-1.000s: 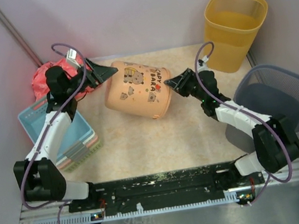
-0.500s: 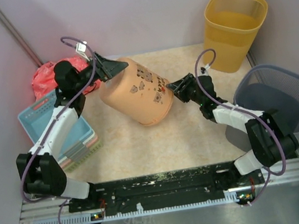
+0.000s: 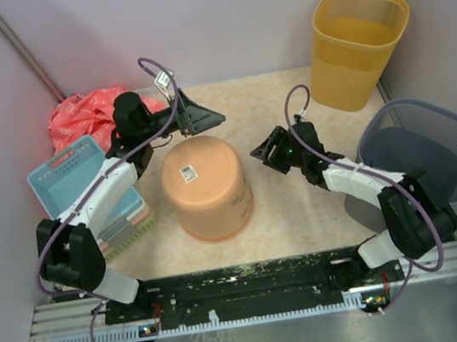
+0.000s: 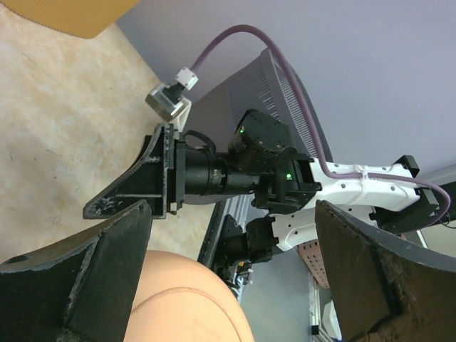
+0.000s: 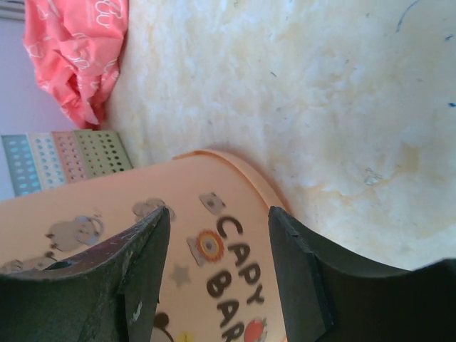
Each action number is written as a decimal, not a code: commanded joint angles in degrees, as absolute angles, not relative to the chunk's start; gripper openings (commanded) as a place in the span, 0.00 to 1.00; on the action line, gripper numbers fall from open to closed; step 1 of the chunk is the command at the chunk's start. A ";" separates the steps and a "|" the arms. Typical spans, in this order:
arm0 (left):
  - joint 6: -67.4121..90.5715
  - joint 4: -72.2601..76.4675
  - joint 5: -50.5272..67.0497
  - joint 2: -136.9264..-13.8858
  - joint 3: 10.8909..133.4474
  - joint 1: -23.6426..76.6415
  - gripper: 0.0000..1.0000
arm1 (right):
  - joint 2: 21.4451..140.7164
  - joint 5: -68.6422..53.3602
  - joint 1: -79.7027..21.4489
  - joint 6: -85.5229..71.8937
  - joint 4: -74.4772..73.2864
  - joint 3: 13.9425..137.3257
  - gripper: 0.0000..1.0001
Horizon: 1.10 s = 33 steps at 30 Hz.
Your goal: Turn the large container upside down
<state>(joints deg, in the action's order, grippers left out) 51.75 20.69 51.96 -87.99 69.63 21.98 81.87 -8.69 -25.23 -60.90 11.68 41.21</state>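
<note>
Pale lilac walls (image 3: 223, 17) close in around my bench (image 3: 303, 211), whose top is mottled beige. A grey mesh chair (image 3: 430, 141) sits just beside its right edge, a yellow bin (image 3: 360, 44) at the far right corner. Light is even, with only soft shadows

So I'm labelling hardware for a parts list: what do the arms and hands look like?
The left arm and right arm have white shells, black joints and a looping purple cable each. The left hand and right hand are black with scuffed wedge-shaped fingers.
</note>
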 commanded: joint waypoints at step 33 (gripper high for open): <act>4.31 -49.04 49.36 -45.89 64.64 23.33 1.00 | 44.83 -8.68 -23.20 -24.64 -1.06 37.41 0.66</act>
